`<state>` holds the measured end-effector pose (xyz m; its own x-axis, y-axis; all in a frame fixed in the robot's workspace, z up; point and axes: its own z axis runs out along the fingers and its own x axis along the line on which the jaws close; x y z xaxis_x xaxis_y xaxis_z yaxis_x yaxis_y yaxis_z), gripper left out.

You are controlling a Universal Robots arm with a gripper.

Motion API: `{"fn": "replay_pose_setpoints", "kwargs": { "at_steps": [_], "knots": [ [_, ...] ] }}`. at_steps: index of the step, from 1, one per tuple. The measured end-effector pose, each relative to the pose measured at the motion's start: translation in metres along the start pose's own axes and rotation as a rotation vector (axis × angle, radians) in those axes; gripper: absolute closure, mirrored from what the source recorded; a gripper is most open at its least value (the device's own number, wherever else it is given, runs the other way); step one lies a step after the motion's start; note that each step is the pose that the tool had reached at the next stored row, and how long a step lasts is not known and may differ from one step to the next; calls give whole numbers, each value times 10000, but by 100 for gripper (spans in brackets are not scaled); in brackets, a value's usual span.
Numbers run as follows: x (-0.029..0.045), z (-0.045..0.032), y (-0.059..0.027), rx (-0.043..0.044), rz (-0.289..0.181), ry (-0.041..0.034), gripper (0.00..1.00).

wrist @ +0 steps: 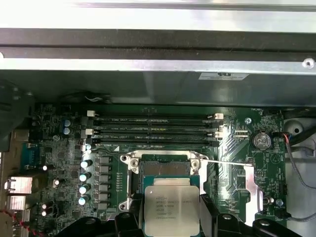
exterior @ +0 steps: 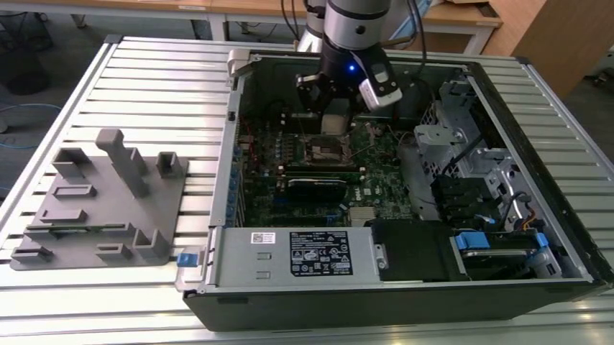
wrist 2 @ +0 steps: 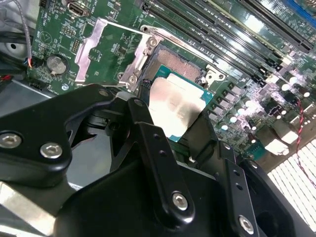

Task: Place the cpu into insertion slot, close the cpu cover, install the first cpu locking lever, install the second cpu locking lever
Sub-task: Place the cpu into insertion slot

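My gripper (exterior: 334,121) hangs inside the open computer case, shut on the cpu (wrist: 171,210), a square chip with a silver-tan top. In both wrist views a black finger (wrist: 132,219) presses each side of the chip (wrist 2: 174,106). The chip hovers just above the insertion slot (wrist: 165,169), partly over its near edge and apart from it. The slot (wrist 2: 178,63) is a black-framed socket in the green board (exterior: 324,151). The cpu cover (wrist 2: 106,45), a silvery frame with a square cut-out, lies flipped open beside the socket (wrist: 243,183). Thin wire levers (wrist: 223,162) stand unlatched.
Memory modules (wrist: 155,127) run along the far side of the socket. A black graphics card (exterior: 317,188) sits near the socket, a power supply (exterior: 307,255) at the case front, and drive cages (exterior: 470,180) at the exterior view's right. A grey parts fixture (exterior: 106,201) rests on the table.
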<state>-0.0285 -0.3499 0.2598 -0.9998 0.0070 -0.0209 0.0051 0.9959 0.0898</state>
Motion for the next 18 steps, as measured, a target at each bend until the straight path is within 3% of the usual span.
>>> {"fn": "replay_pose_setpoints", "kwargs": {
  "at_steps": [7, 14, 18],
  "knots": [
    [28, 77, -7, -2, -24, -70, 46],
    [28, 79, -7, 0, -24, -70, 46],
    [29, 90, -8, 9, 428, -111, 46]
  ]
}}
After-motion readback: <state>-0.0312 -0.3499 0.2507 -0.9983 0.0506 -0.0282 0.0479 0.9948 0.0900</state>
